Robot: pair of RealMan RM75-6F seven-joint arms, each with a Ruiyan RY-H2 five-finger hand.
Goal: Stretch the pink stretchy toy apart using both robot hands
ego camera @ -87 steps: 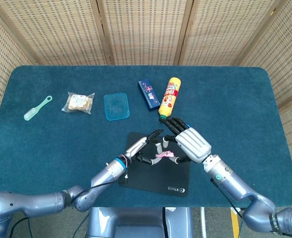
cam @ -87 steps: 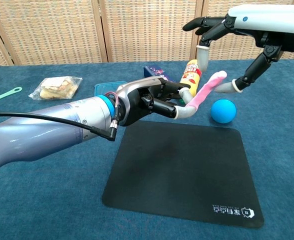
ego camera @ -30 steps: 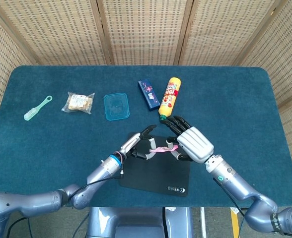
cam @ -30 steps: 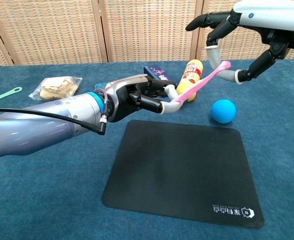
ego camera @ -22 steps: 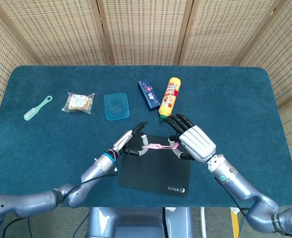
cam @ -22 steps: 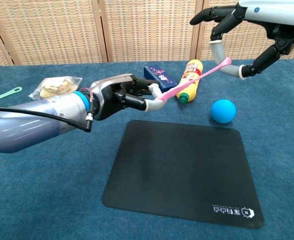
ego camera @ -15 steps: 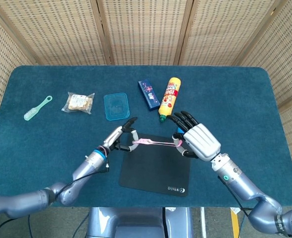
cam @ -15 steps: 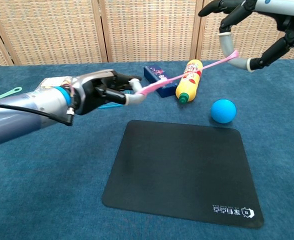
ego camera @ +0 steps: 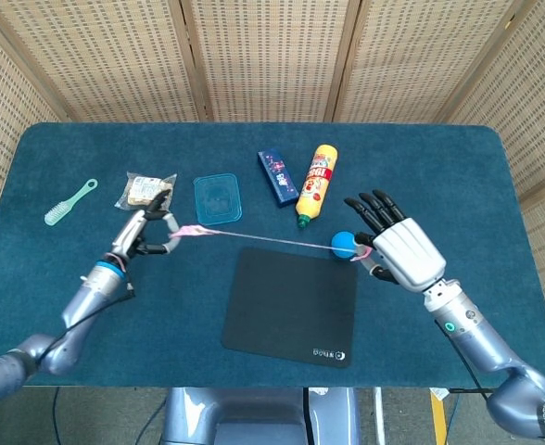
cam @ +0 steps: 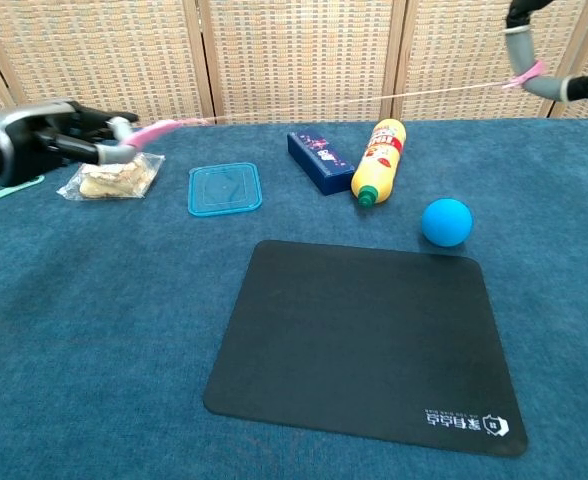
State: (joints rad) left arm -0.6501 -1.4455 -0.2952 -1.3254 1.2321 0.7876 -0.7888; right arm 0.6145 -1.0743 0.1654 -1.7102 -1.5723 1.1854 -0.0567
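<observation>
Pink toy (ego camera: 254, 238) drawn out to a thin cord between both hands, taut, held in the air above the table (ego camera: 458, 176). Left hand (ego camera: 147, 232) pinches one end between fingertips, the other fingers curled near it; the toy is thicker and pinker at that end. Chest view shows the same hand (cam: 44, 135) at the far left edge, with the pink end sticking out past the fingertips. Right hand (ego camera: 398, 246) pinches the other end on its thumb side, remaining fingers spread and pointing away from the robot. In the chest view only a few fingertips (cam: 519, 40) of that hand show at the top right corner, closed on a small pink tab.

Cord passes over the near edge of the blue lid (ego camera: 218, 198) and the far edge of the black mat (ego camera: 291, 304). Blue ball (ego camera: 344, 243) sits on the table just beside the right hand, close under the cord. Yellow bottle (ego camera: 317, 184) lies on its side beyond the mat, dark blue box (ego camera: 277, 176) just beside it. Snack bag (ego camera: 145, 190) lies just beyond the left hand. Green brush (ego camera: 70, 202) is well apart near the table's left edge.
</observation>
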